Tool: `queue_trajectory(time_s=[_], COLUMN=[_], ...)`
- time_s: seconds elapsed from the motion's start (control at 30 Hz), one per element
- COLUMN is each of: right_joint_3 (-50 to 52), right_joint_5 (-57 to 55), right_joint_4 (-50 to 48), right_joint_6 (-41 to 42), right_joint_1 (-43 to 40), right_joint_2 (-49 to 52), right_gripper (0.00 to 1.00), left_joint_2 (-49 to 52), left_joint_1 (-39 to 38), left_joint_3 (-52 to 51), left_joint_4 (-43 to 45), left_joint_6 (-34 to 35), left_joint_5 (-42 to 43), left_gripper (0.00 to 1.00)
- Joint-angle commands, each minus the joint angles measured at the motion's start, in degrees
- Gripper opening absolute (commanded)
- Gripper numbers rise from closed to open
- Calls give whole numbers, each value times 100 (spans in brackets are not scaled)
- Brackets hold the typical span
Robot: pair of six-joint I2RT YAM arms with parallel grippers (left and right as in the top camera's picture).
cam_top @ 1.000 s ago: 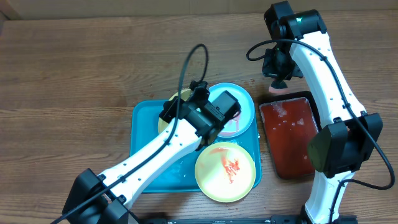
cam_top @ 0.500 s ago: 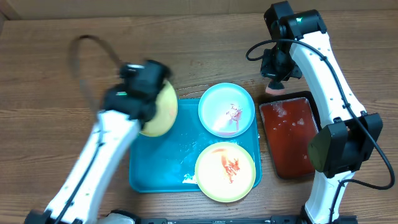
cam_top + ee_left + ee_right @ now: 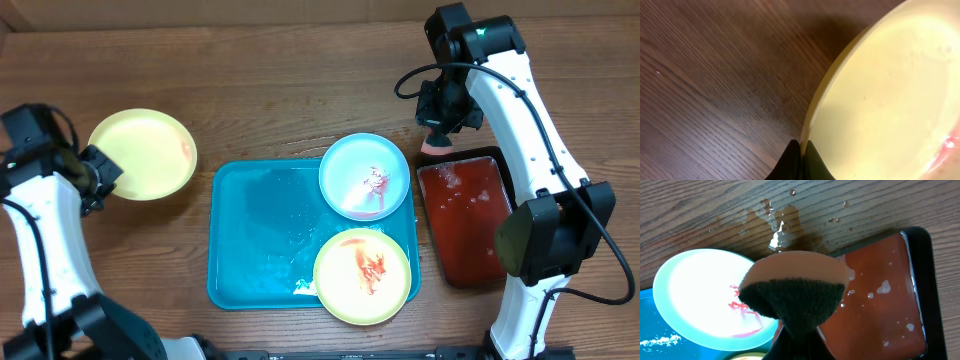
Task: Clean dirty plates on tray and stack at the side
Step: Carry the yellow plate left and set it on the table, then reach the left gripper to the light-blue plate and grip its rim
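Left gripper (image 3: 801, 148) pinches the rim of one yellow plate (image 3: 142, 154), left of the tray (image 3: 250, 240); two smeared plates (image 3: 364, 176) on it are not yet cleaned. Right gripper (image 3: 792, 341) is closed on a sponge (image 3: 792, 287).

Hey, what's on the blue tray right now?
Two smeared plates rest on the tray: a pale blue plate and a yellow plate. Its bare floor looks wet. The tray floor beneath the plates is covered.
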State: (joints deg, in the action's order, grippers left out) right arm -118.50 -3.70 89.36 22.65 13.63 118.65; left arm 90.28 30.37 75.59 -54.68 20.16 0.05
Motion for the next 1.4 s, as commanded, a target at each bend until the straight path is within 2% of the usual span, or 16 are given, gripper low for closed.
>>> queue_trajectory(time_s=[0.0,0.33,0.53,0.67,0.93,0.97,1.0,1.03,1.1,1.13,1.17,1.2,1.23,1.3,1.33,1.37], right_joint_3=[-105,-105,-105,-105,-105,-105,-105,-105,-105,-105,-105,-105,-105,-105,-105,-105], right_joint_5=[44,42,42,42,42,42,42,42,42,42,42,42,42,42,42,42], right_joint_4=[-35,33,46,48,46,42,37,28,2,-4,-4,-2,0,-2,-9,-17], right_joint_6=[0,-24,-24,-24,-24,-24,-24,-24,-24,-24,-24,-24,-33,-50,-66,-66], right_joint_1=[2,2,2,2,2,2,2,2,2,2,2,2,2,2,2,2], right_joint_2=[-166,-166,-166,-166,-166,-166,-166,-166,-166,-166,-166,-166,-166,-166,-166,-166], right_gripper=[4,4,4,4,4,4,4,4,4,4,4,4,4,4,4,4], left_joint_2=[651,1818,1849,1849,1849,1849,1849,1849,1847,1834,1821,1790,1746,1598,1491,1377], left_joint_1=[262,267,295,439,957,997,1019,1019,994,938,907,876,837,723,638,546], left_joint_3=[92,92,92,92,92,92,92,92,103,142,190,256,326,522,632,726], left_joint_4=[37,192,345,343,321,304,293,286,286,280,240,199,151,63,28,-2], left_joint_6=[-212,-282,-243,50,173,170,170,168,144,105,96,57,50,-46,-96,-107], left_joint_5=[444,354,22,-446,-223,-188,-190,-190,-101,-44,-44,-44,-48,-46,-46,-46], left_gripper=[5,4,4,4,5,18,37,51,67,95,99,97,94,77,73,74])
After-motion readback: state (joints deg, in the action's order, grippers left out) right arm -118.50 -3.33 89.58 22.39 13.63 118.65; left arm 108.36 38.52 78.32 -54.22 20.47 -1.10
